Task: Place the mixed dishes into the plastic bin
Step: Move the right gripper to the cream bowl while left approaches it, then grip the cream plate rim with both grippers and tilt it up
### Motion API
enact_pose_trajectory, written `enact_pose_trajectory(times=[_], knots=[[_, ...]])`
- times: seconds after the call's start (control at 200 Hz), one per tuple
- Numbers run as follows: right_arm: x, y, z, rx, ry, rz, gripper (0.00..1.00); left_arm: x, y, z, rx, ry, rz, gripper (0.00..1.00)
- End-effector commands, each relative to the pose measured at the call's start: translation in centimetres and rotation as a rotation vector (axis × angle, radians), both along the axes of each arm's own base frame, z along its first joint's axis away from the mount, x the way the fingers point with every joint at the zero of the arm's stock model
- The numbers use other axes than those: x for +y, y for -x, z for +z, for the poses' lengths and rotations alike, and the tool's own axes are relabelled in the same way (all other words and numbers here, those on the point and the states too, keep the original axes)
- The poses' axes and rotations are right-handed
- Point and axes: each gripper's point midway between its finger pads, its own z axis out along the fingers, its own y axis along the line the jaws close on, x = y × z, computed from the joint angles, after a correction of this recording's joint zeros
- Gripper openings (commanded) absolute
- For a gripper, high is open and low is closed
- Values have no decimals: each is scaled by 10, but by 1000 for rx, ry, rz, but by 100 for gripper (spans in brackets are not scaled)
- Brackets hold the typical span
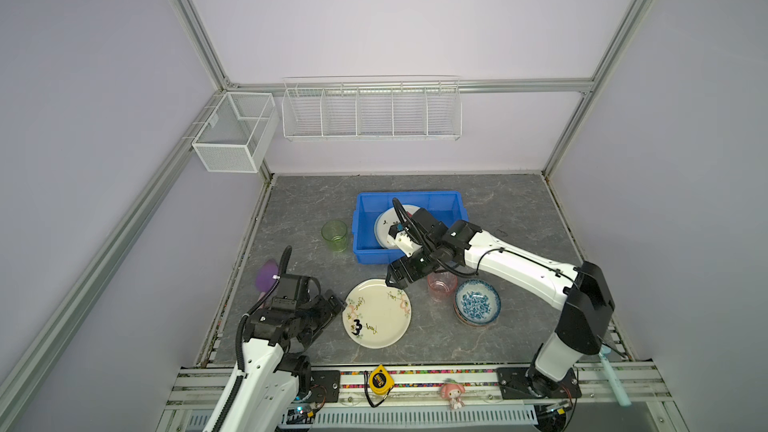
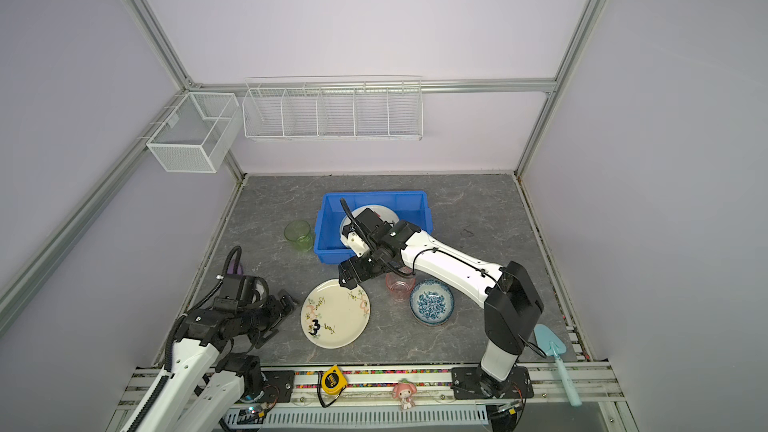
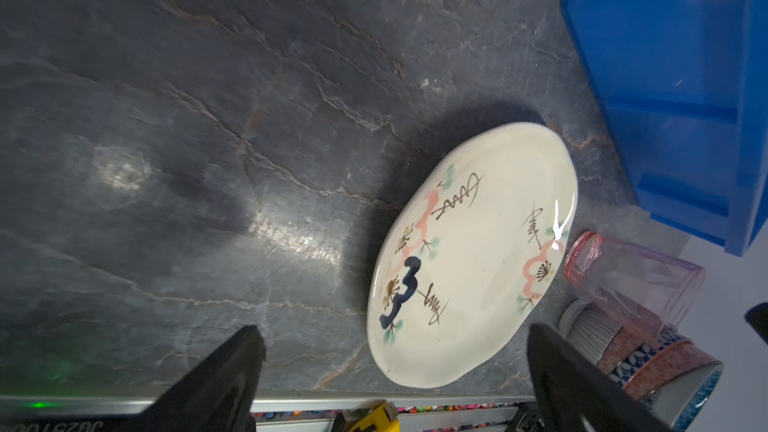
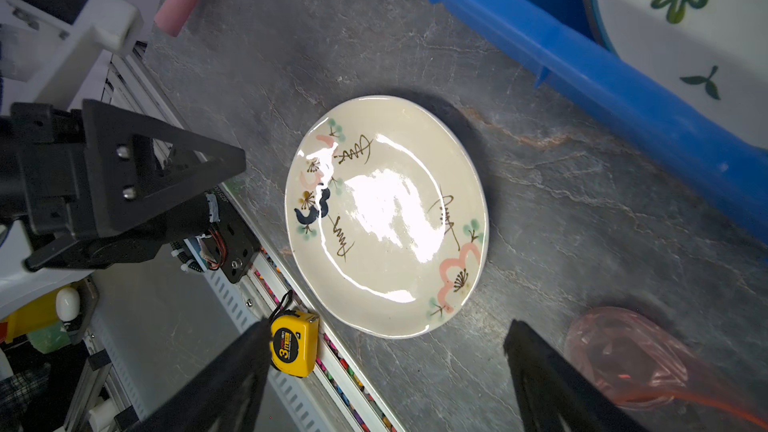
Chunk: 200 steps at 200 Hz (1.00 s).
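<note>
Top views both show the cream plate (image 1: pixel 377 312) at lower centre, bare table (image 1: pixel 457 347) below. The right gripper (image 1: pixel 395 283) is wide over its upper edge, the left gripper (image 1: pixel 334 304) wide at its left edge. The blue bin (image 1: pixel 365 222) sits above.

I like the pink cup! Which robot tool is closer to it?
Right. The right tool hangs open just beside the pink cup, by the cream plate's far edge. The left tool is open across the plate from it.
</note>
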Motion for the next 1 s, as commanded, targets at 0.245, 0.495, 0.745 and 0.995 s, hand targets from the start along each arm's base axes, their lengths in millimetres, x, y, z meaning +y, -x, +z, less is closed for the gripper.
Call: enact_pose_trajectory(times=[0.245,0.495,0.745,0.995], knots=[[3,7,-39,67,59,2,91,-16,-8,-15,-12,94,21,99],[5,3,-60,87,106,-2,90,-24,-10,-17,-9,126,-6,99],[11,0,-75,109,126,1,90,-26,-7,-24,21,125,-32,99],[12,0,-89,134,150,0,91,-34,-9,-25,22,153,-62,99]])
